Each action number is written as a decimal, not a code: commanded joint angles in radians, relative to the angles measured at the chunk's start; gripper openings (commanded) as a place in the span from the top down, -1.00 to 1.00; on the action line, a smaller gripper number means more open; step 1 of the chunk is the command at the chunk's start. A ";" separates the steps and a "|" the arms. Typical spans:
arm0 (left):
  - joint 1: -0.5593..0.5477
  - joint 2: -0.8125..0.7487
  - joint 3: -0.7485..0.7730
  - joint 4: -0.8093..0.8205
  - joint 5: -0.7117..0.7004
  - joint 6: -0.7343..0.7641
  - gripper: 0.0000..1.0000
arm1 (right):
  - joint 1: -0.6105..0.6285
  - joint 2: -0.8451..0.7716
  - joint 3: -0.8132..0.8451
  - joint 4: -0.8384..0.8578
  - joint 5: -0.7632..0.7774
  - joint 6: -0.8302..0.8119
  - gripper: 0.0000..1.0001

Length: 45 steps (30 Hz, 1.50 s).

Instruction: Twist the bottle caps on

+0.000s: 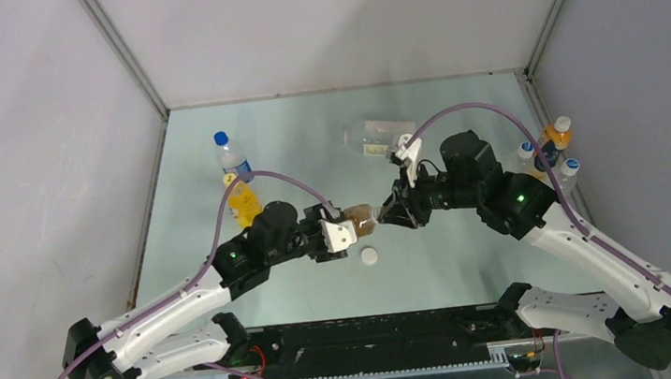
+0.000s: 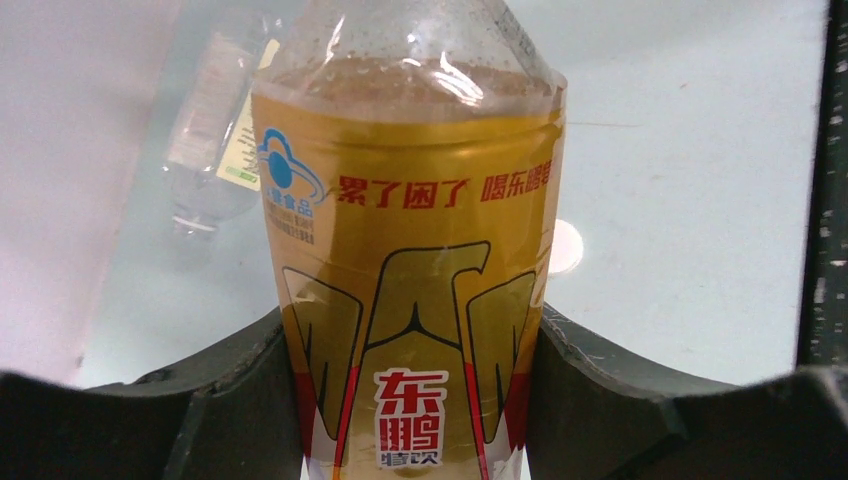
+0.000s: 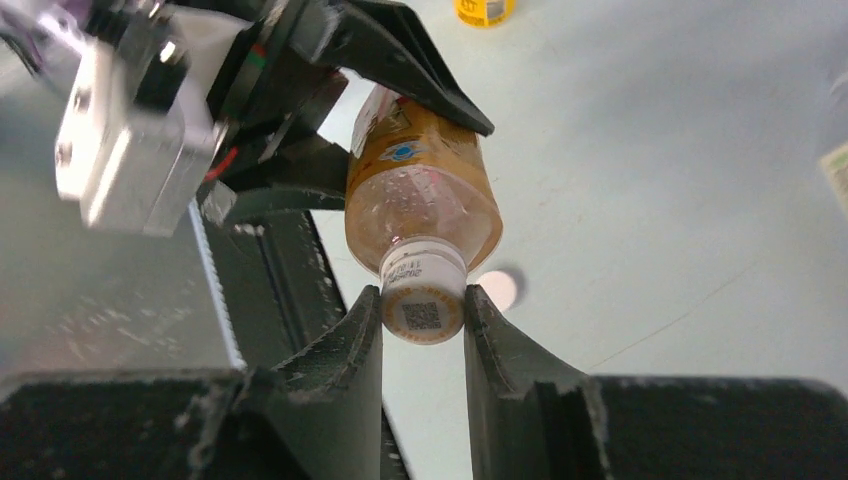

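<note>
My left gripper [image 1: 347, 226] is shut on the brown-drink bottle [image 1: 360, 219] with the red-and-gold label [image 2: 410, 300], holding it above the table with its neck toward the right arm. My right gripper [image 1: 389, 216] is shut on a white cap [image 3: 423, 300] seated on that bottle's neck; the bottle [image 3: 420, 190] fills the middle of the right wrist view. A second white cap [image 1: 370, 256] lies loose on the table just below the bottle and also shows in the right wrist view [image 3: 499, 288]. The wide clear bottle [image 1: 381, 135] lies on its side at the back and shows in the left wrist view [image 2: 215, 120].
A blue-capped water bottle [image 1: 231, 156] and an orange-drink bottle [image 1: 243, 202] stand at the left. Three more bottles [image 1: 549, 150] stand by the right wall. A black rail [image 1: 357, 338] runs along the near edge.
</note>
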 commanded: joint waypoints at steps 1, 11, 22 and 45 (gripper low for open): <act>-0.072 -0.023 0.034 0.442 -0.008 0.058 1.00 | 0.030 0.065 -0.011 0.046 0.006 0.352 1.00; -0.168 0.027 -0.077 0.770 -0.253 0.084 1.00 | 0.027 0.096 -0.010 0.063 0.227 0.890 1.00; -0.186 0.034 -0.145 0.800 -0.323 0.083 1.00 | 0.010 0.105 -0.011 0.064 0.224 0.897 1.00; 0.077 -0.004 0.031 0.270 0.489 -0.174 1.00 | 0.012 -0.054 -0.011 0.079 -0.266 -0.105 1.00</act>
